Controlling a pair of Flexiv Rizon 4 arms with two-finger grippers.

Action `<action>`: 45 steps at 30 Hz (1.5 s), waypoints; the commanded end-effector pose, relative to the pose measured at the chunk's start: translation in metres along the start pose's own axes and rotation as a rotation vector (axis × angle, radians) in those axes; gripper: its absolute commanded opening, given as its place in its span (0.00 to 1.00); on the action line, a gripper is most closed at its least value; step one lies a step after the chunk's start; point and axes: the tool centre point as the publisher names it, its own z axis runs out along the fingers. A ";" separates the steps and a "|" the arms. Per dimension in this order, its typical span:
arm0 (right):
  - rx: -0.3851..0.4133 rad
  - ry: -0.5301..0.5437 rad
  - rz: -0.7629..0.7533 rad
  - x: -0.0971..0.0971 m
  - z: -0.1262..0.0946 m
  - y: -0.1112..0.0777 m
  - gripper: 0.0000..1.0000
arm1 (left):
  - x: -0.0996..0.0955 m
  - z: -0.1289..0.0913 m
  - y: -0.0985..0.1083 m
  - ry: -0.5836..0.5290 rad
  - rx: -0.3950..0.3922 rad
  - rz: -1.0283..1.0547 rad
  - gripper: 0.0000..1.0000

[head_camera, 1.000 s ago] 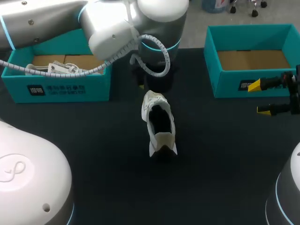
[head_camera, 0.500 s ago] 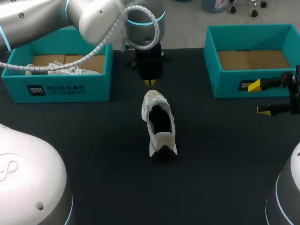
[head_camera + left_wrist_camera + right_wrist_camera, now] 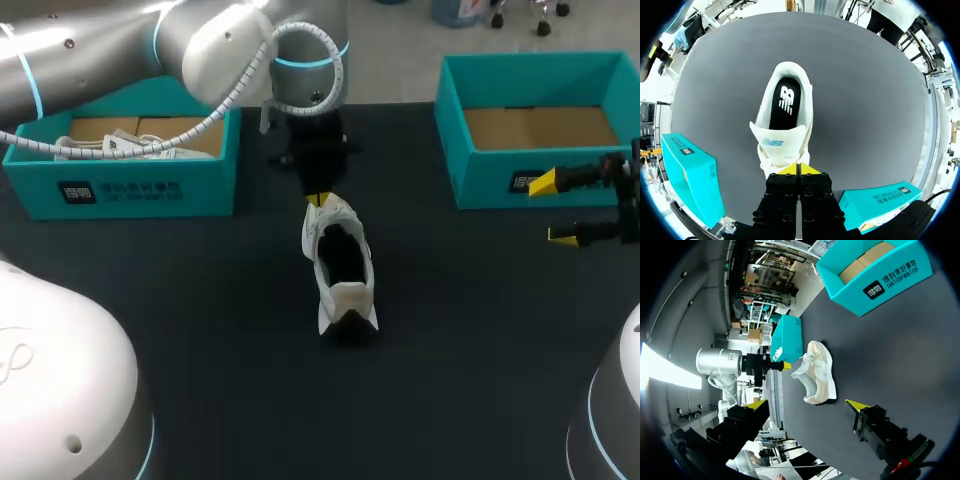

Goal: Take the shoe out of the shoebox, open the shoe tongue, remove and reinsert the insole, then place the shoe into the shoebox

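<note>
Shoe (image 3: 338,262) already unboxed, standing mid-way across the desk (image 3: 200,310); our left tool (image 3: 799,169), tips pressed together on nothing, hovers at its toe; right tool (image 3: 552,210) gapes empty; tongue, insole, reboxing remain.

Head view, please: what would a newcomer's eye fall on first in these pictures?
A white shoe stands mid-table, its dark insole showing, with the left gripper shut at its toe end. The teal left shoebox and right shoebox flank it; the right gripper hangs open before the right one.
</note>
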 end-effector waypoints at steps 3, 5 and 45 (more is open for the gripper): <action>-0.001 -0.005 0.001 0.001 0.000 -0.001 1.00 | 0.000 0.024 -0.007 -0.003 0.030 -0.002 0.00; -0.001 -0.005 0.001 0.001 0.000 -0.001 1.00 | -0.001 0.031 -0.010 -0.001 0.045 -0.006 0.00; -0.001 -0.005 0.001 0.001 0.000 -0.001 1.00 | -0.040 0.020 -0.027 0.013 0.015 0.096 0.00</action>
